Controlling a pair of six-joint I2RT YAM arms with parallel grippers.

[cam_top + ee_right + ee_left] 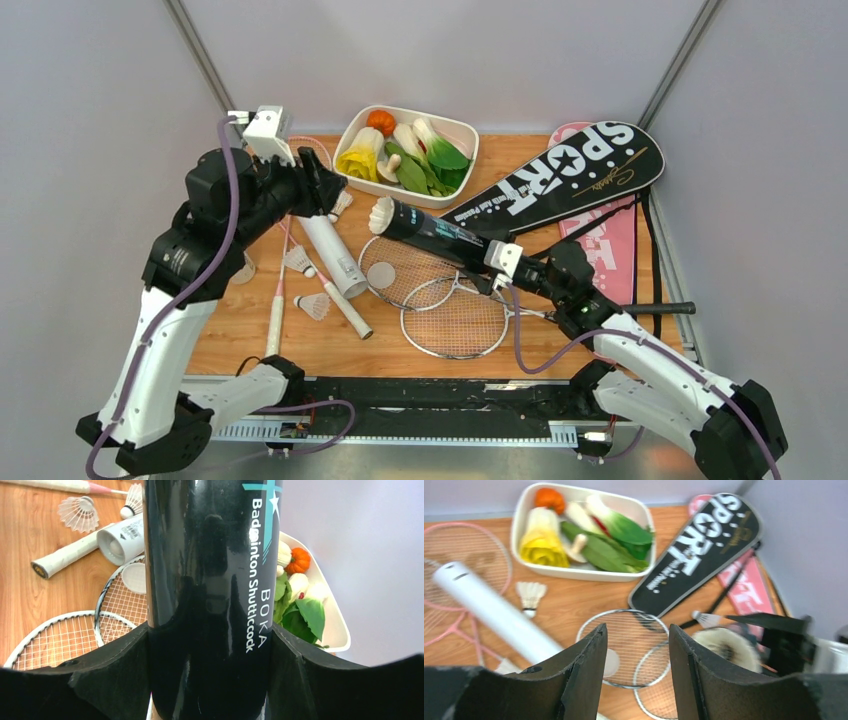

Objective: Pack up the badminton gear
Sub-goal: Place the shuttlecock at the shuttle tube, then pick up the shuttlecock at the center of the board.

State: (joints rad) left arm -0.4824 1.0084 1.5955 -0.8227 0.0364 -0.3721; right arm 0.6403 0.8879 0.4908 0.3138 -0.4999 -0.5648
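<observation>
Right wrist view shows your right claw (pixel 210 650) clenched around the black tube (pixel 210 570). You hold the tube over the two overlapping silver racquets (pixel 455 320), and feathers show at its open far end. Your left claw (pixel 638 665) is half open and grasps nothing, near the white tube (pixel 494 610), which lies across the pink racquet (pixel 469 545) on the table (pixel 235 345). Beyond, past the tray (pixel 574 573), the black cover (pixel 560 180) lies over the pink cover (pixel 612 255).
</observation>
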